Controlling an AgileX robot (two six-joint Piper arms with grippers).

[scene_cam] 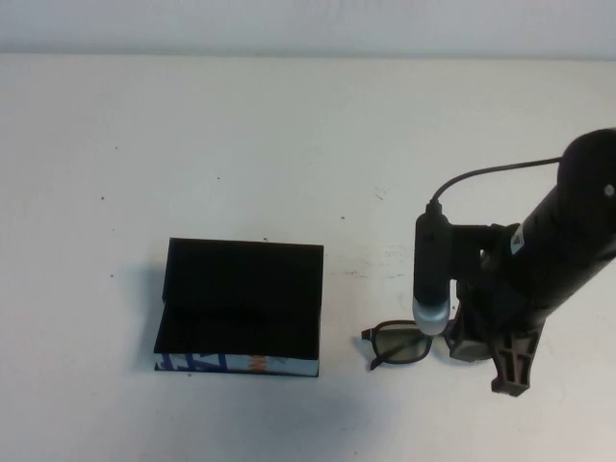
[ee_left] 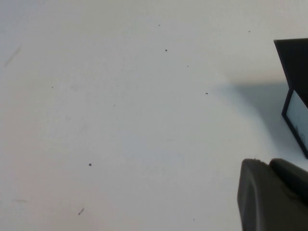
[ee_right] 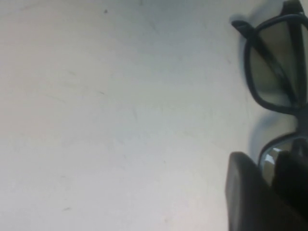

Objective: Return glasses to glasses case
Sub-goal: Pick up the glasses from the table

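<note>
Quick rundown. The dark thick-framed glasses with tinted rectangular lenses [scene_cam: 402, 345] lie flat on the white tabletop [scene_cam: 289, 144]. Their long axis runs side to side across the table, roughly in line with the patterned front of the case. The right gripper [scene_cam: 481, 351] is a little way above the table, right over the glasses' right-hand end. From the gripper, the frame sticks out toward the robot's left, pointing at the case. Only one lens and a bit of temple show in the high view; the other lens is tucked under the gripper and the wrist camera.

In the right wrist view the right gripper [ee_right: 269, 168] has its jaws a narrow crack apart, and a corner of the glasses [ee_right: 274, 72] peeks through the gap. I honestly can't tell if it's touching the frame.

The black rectangular glasses case with the blue, white and orange front strip [scene_cam: 241, 313] sits further to the left of that gripper, with clear table between it and the glasses. Its flat lid is flipped open, and the inside is just black, so it's hard to make out any detail there.

The left gripper [ee_left: 269, 166] only shows in its own wrist view, cut off at the corner, above bare table with an edge of the case [ee_left: 294, 72] nearby. I can't tell its state.
</note>
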